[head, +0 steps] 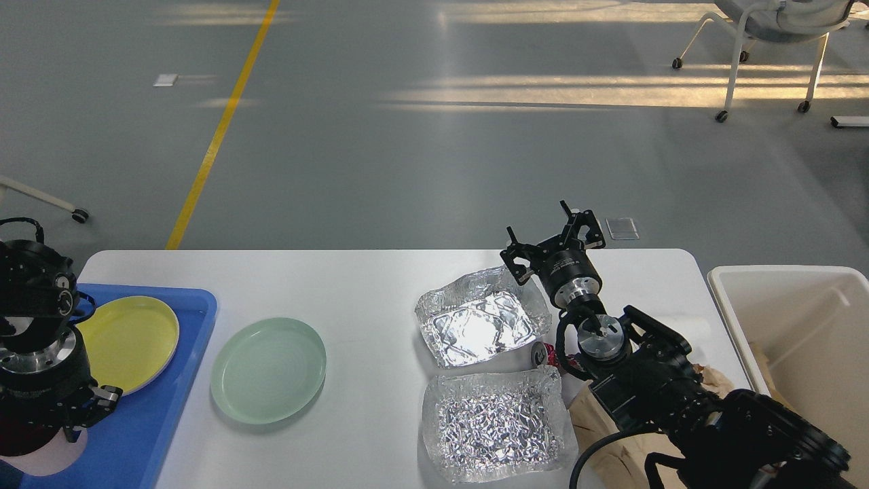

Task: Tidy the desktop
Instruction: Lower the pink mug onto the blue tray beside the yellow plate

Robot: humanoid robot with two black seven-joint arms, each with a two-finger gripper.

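The bench (366,285) is a broad, smooth white slab with rounded corners, filling the near half of the view. At its left edge sits a glossy blue plastic tray (193,319) holding a round yellow plate (139,336). Just right of the tray, directly on the white surface, lies a pale green round plate (268,370) with a shallow raised rim. Toward the right are two rectangular foil trays: the far foil tray (478,322) has a fairly smooth, embossed floor and crumpled walls, while the near foil tray (495,424) is crinkled all over. Between them, a small can (541,354) peeks out beside the black arm. Crumpled brown paper (597,421) lies under that arm. An off-white rectangular bin (781,299) stands beyond the right edge.

The right gripper (553,234) hangs above the far foil tray's far right corner, jaws spread wide and empty. The left gripper (85,411) is over the blue tray, jaws indistinct; I cannot tell their state.
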